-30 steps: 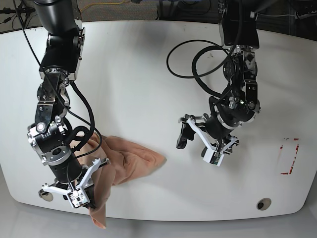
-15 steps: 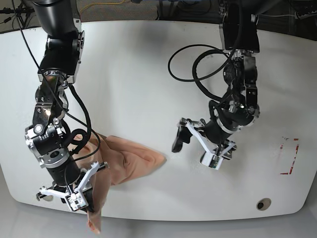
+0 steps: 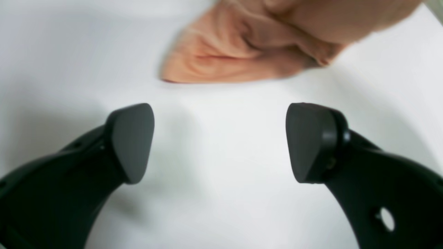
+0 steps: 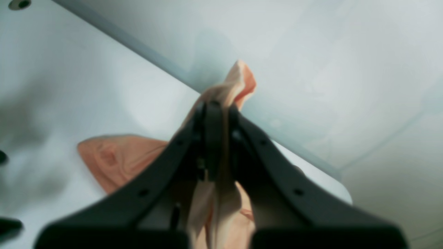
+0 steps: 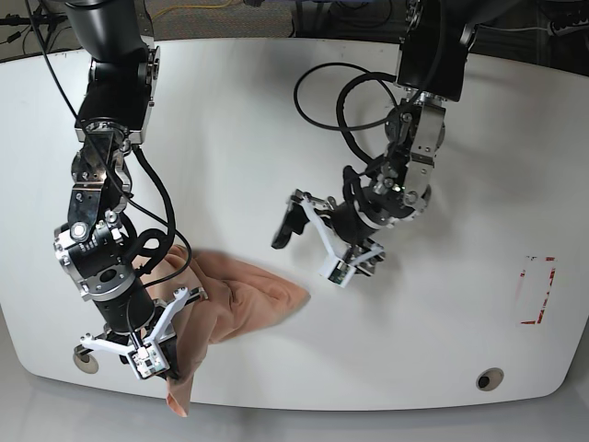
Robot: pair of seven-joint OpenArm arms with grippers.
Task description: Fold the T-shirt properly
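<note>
The T-shirt [image 5: 241, 299] is soft, matt peach cloth, creased and wrinkled into loose folds. The worktop [image 5: 276, 120] is smooth white with a faint sheen. The left gripper [image 3: 221, 141] has matt dark plastic-looking pads [image 3: 133, 138]; glossy black cables [image 5: 340, 110] loop at the far right

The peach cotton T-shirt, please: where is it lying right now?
In the base view the peach cotton T-shirt lies bunched at the white table's near-left edge, one end pinched in the right claw.

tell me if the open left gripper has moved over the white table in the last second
Yes. In the base view the left gripper has shifted left, away from the red marking on the white table and toward the peach T-shirt.
</note>
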